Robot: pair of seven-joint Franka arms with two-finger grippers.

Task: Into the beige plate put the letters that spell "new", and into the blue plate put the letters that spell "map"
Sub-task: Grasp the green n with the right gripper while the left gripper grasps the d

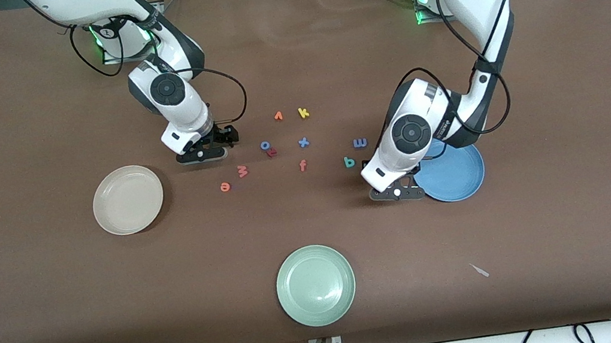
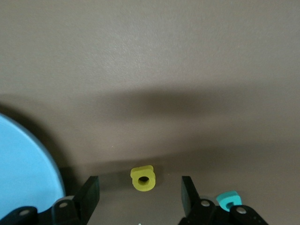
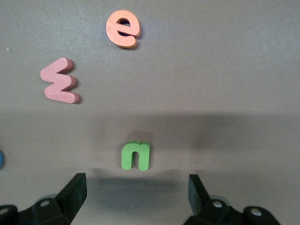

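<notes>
Low over the brown table [image 1: 27, 297], the right gripper sits down at letter height, the left a little higher. Left gripper [image 2: 140, 191]: fingers apart, above the yellow a [image 2: 143, 178], which lies flat on the table below them, not yet pinched; the blue plate [image 1: 454, 176] sits just beside it, empty. Teal p [image 1: 349, 162] and blue m [image 1: 360, 143] lie on the table near that gripper, toward the middle of the table. Right gripper [image 3: 137, 187]: fingers spread wide, the green n [image 3: 136, 156] flat on the table between the tips, untouched. Pink w [image 1: 242, 171] and orange e [image 1: 225, 187] lie nearby, nearer the front camera. Beige plate [image 1: 128, 199] empty, toward the right arm's end of the table. Other loose letters lie scattered mid-table. Green plate [image 1: 316, 285] nearest the front camera, empty.
</notes>
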